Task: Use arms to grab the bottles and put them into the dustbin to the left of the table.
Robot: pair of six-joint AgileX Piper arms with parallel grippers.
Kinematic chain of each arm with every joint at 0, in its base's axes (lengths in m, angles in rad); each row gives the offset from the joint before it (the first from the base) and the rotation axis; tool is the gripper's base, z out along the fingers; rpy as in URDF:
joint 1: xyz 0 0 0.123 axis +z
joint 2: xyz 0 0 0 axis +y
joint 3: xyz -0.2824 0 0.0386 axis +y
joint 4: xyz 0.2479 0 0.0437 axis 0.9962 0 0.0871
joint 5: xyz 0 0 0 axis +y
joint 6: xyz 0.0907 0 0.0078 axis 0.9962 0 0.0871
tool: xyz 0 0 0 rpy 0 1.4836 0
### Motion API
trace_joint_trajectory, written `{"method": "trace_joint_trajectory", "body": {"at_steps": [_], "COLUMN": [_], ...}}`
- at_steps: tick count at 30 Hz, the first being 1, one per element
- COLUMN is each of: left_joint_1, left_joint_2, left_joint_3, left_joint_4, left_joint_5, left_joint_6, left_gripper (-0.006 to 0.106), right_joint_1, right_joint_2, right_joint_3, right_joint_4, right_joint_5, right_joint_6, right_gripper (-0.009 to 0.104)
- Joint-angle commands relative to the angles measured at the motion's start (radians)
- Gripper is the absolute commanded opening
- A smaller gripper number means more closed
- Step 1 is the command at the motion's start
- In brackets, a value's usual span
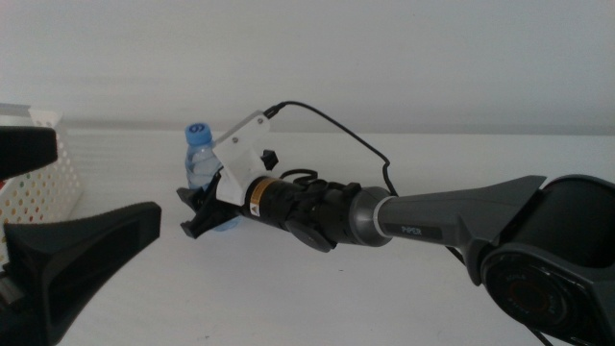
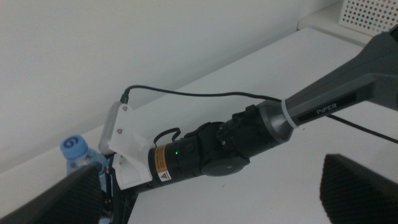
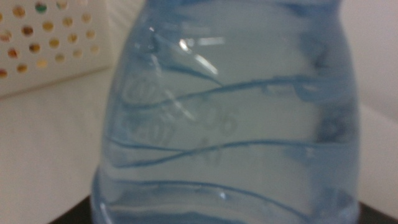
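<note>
A small clear water bottle (image 1: 200,159) with a blue cap stands on the white table (image 1: 384,298), left of center. My right arm reaches in from the right. Its gripper (image 1: 200,213) is shut on the bottle's lower body, one jaw on each side. In the right wrist view the bottle (image 3: 230,118) fills the picture, with only dark jaw corners at its base. My left gripper (image 2: 211,202) waits open at the near left, its fingers (image 1: 96,235) wide apart and holding nothing. The white perforated dustbin (image 1: 38,178) stands at the far left. No other bottle shows.
The right arm's thin black cable (image 1: 346,135) loops above its wrist. A white wall rises behind the table's far edge. The dustbin wall (image 3: 50,43) lies just beyond the bottle in the right wrist view.
</note>
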Motion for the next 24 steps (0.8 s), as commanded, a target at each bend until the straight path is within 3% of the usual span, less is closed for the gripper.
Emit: {"method": "trace_joint_trajectory", "body": {"at_steps": [1,4,9,12,18,24], "left_joint_1": [-0.006,-0.006,-0.006,-0.006,-0.006,-0.006], "left_joint_2": [-0.008,-0.008,-0.008,-0.008,-0.008,-0.008], "left_joint_3": [0.003,0.003,0.003,0.003,0.003,0.003], "left_joint_4": [-0.008,-0.008,-0.008,-0.008,-0.008,-0.008], "left_joint_5": [-0.017,-0.017,-0.017,-0.017,-0.017,-0.017], "left_joint_6": [0.000,0.000,0.000,0.000,0.000,0.002], "left_gripper": [0.094,0.094,0.094,0.094,0.094,0.094], "right_joint_1": [0.002,0.002,0.003,0.006,0.014,0.031], "right_joint_2": [-0.008,-0.008,-0.016,-0.053,-0.178,-0.375], "right_joint_3": [-0.020,-0.020,-0.020,-0.019,0.004,0.192], "right_joint_4": [0.000,0.000,0.000,0.000,0.033,0.046], "right_joint_5": [0.000,0.050,0.161,0.271,0.490,0.566], "right_joint_6": [-0.009,-0.009,0.102,0.155,0.158,0.156], "right_gripper": [0.001,0.014,0.058,0.072,0.072,0.072]}}
